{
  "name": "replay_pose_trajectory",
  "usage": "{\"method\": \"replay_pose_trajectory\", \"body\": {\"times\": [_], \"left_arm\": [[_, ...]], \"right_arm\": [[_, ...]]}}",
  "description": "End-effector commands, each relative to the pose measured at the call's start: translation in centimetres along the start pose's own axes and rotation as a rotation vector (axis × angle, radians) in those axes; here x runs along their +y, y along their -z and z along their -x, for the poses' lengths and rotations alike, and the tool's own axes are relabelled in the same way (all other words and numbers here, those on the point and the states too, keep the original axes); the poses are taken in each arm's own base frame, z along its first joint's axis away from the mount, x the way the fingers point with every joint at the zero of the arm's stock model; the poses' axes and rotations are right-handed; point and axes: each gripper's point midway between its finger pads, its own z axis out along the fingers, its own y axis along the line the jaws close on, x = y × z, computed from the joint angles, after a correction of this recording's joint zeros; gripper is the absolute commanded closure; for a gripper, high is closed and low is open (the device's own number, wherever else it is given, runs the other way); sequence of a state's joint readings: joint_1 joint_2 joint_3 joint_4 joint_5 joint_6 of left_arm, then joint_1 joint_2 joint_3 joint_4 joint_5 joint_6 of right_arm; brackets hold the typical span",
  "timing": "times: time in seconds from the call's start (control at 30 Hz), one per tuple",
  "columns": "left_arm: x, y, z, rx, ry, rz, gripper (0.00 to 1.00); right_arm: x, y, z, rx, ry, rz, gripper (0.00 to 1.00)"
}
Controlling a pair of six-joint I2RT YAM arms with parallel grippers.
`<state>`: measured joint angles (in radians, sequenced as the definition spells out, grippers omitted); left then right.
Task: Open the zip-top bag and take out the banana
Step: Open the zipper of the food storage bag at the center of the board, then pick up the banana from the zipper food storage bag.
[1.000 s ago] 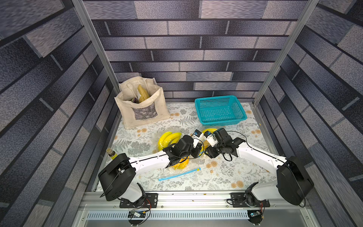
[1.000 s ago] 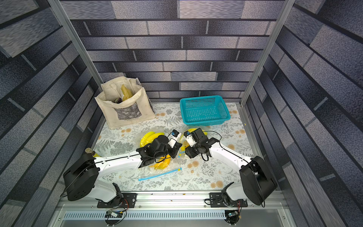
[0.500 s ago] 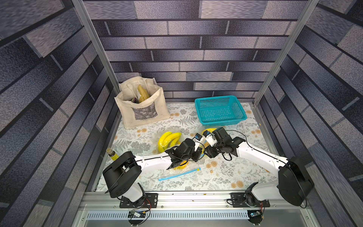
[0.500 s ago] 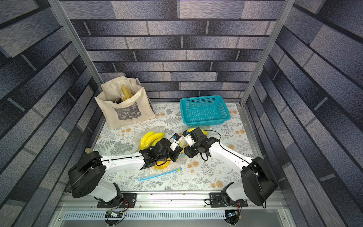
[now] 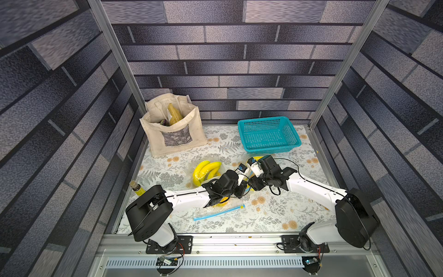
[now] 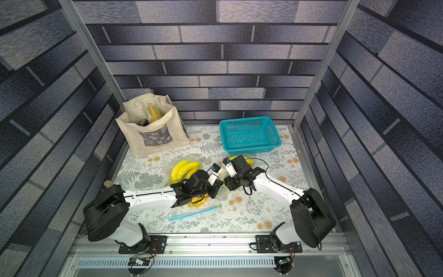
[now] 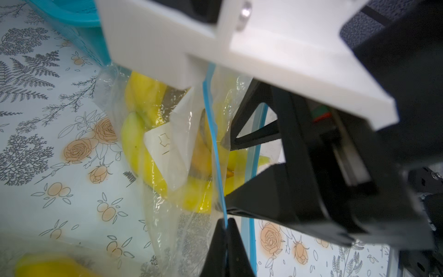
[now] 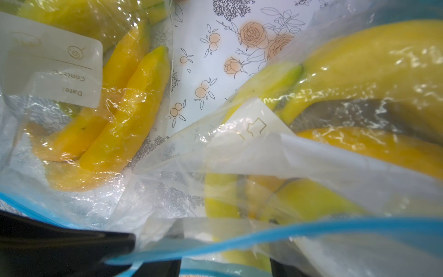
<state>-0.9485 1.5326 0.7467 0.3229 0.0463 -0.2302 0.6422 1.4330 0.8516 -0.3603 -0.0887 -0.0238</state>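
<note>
The clear zip-top bag point(image 7: 182, 134) with a blue zip strip point(image 7: 214, 144) hangs between my two grippers, its mouth parted. Yellow bananas point(image 7: 141, 153) lie inside it under a white label, also seen as bananas point(image 8: 311, 201) in the right wrist view. My left gripper point(image 7: 225, 226) is shut on one blue lip of the bag. My right gripper point(image 8: 225, 266) stands open with the zip strip point(image 8: 263, 235) running across between its black fingers point(image 7: 254, 140). In both top views the left gripper point(image 5: 241, 189) and right gripper point(image 5: 253, 185) almost touch and hide most of the bag.
A second bagged banana bunch point(image 5: 206, 170) lies behind the left arm. A third bag with a blue zip point(image 5: 219, 212) lies under its forearm. A canvas tote point(image 5: 172, 134) stands back left, a teal basket point(image 5: 268, 134) back right, a bottle point(image 5: 135, 187) at the left edge.
My left gripper has sunk a little and drifted slightly toward the near edge of the table, keeping hold of the bag lip. The right arm has hardly moved.
</note>
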Motion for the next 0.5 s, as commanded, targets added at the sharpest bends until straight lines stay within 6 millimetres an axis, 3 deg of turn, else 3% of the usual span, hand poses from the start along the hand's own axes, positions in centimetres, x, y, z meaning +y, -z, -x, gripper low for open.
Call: {"method": "replay_pose_trajectory", "body": {"times": [0.0,0.27,0.47], "left_arm": [[0.0,0.1,0.1,-0.014,0.015,0.008,0.98],[0.6,0.1,1.5,-0.062,0.019,0.05,0.97],[0.8,-0.1,1.1,-0.053,0.019,0.058,0.97]], "right_arm": [[-0.1,-0.8,-1.6,0.08,0.016,-0.008,0.43],[0.5,-1.5,-3.2,0.193,0.039,0.02,0.46],[0.9,-1.2,-4.4,0.262,0.067,0.033,0.46]]}}
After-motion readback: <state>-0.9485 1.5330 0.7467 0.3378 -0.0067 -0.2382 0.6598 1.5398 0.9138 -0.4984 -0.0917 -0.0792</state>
